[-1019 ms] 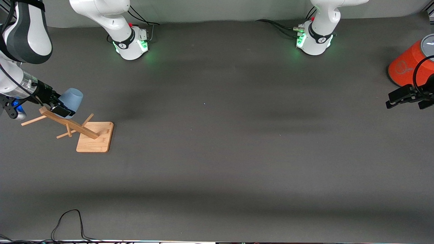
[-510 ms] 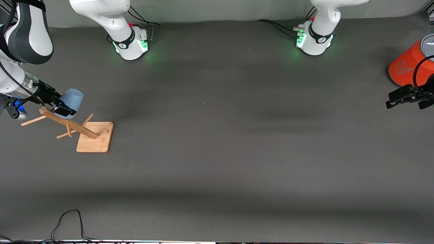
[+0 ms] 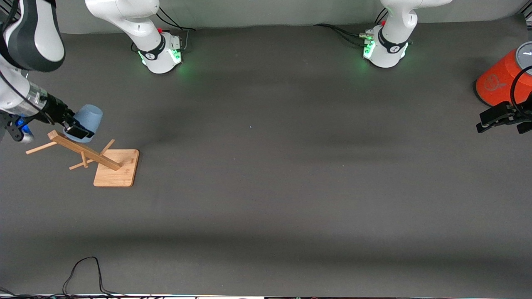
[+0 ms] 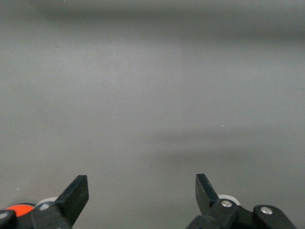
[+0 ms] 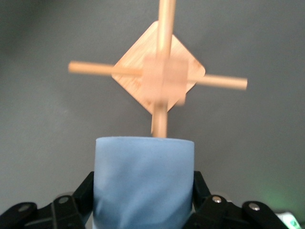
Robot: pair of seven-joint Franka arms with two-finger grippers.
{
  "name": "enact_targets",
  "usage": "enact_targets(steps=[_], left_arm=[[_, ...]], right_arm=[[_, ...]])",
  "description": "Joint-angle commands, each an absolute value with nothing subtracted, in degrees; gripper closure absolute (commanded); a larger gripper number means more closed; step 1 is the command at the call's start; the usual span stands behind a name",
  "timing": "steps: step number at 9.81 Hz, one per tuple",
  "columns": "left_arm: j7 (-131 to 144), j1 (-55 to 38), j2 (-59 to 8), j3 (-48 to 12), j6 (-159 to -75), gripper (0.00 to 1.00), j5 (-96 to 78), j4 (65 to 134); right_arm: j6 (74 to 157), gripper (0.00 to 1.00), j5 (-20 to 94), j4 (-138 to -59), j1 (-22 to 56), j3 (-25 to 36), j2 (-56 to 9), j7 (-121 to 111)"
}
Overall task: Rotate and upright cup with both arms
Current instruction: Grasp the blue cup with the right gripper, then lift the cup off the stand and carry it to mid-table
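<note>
The pale blue cup (image 3: 87,118) is held in the air by my right gripper (image 3: 75,126), tilted with its narrower base pointing up and away from the gripper, just above the top of the wooden peg rack (image 3: 85,153). In the right wrist view the cup (image 5: 144,181) sits between the two black fingers (image 5: 83,191), with the rack (image 5: 161,76) below it. My left gripper (image 3: 501,118) is open and empty, waiting in the air at the left arm's end of the table beside the orange cylinder; its wrist view (image 4: 142,188) shows mostly bare mat, with a bit of the orange cylinder at the lower left.
A large orange cylinder (image 3: 501,81) with a grey top stands at the left arm's end of the table. The rack's square wooden base (image 3: 118,170) rests on the grey mat (image 3: 266,166). A black cable (image 3: 83,274) loops at the table edge nearest the front camera.
My right gripper has lifted the cup slightly up off the rack's top peg. My left gripper has shifted a little upward beside the orange cylinder.
</note>
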State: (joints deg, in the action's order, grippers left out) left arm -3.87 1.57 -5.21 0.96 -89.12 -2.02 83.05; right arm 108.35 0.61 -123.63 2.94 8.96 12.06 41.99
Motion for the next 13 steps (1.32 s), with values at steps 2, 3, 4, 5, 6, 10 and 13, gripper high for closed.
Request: enact_targets(steps=[2,3,4,5,6,10,13], left_arm=[[-3.69,1.67,-4.92,1.32,-88.6,0.0,-2.55,81.83],[-3.6,1.5,-4.92,1.23,-88.42,0.0,-2.55,81.83],[-3.52,1.15,-4.92,1.14,-88.42,0.0,-2.46,81.83],[-3.6,1.14,-4.92,1.06,-88.59,0.0,-2.11,81.74],[-3.69,1.14,-5.01,1.05,-88.77,0.0,-2.11,81.74],[-3.78,1.49,-6.24,1.14,-89.47,0.0,-2.46,82.0],[-3.95,1.84,-7.12,1.32,-89.21,0.0,-2.55,82.09]], right_arm=[[102.23,0.54,0.88,-124.19,13.05,8.53,19.59,57.16],[101.0,0.54,0.88,-123.41,17.71,8.44,20.12,63.92],[100.12,0.54,0.88,-122.18,22.19,8.35,19.87,71.38],[100.19,0.54,0.88,-120.78,27.02,8.0,18.56,79.63],[100.37,0.54,1.05,-118.41,31.86,8.0,15.41,88.07],[101.77,0.57,1.32,-97.97,48.4,8.0,-9.51,120.17],[101.87,0.57,0.79,-83.62,54.83,8.0,-27.28,135.05]])
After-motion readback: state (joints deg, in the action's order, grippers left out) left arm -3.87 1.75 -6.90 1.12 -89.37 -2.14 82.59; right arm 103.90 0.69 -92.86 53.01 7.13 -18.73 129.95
